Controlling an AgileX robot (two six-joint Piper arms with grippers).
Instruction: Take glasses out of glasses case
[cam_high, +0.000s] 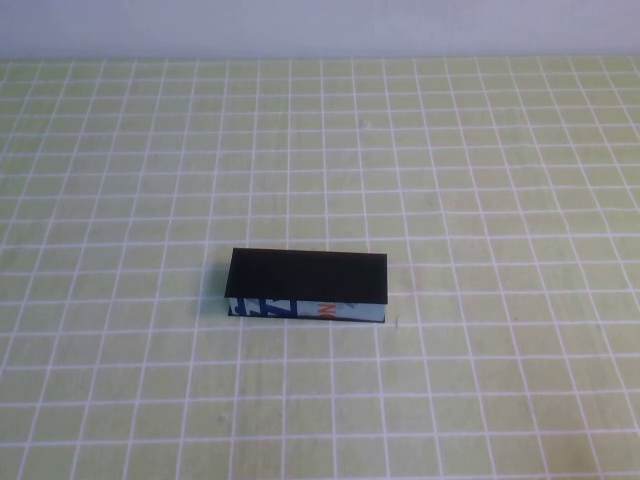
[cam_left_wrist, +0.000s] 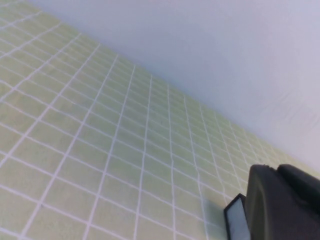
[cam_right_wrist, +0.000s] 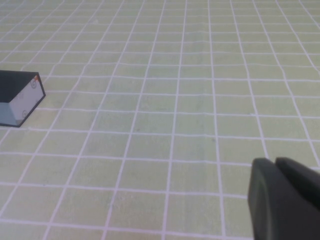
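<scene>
The glasses case (cam_high: 308, 285) lies closed in the middle of the table, its matte black lid on top and its pale front side with blue and red print facing me. The glasses are hidden inside it. Neither gripper shows in the high view. My left gripper (cam_left_wrist: 276, 169) is shut and empty, with one pale end of the case (cam_left_wrist: 236, 220) just behind its fingers in the left wrist view. My right gripper (cam_right_wrist: 274, 162) is shut and empty, well apart from the case's end (cam_right_wrist: 20, 97) in the right wrist view.
A yellow-green cloth with a white grid (cam_high: 480, 180) covers the table. A pale wall (cam_high: 320, 25) runs along the far edge, and it also shows in the left wrist view (cam_left_wrist: 225, 50).
</scene>
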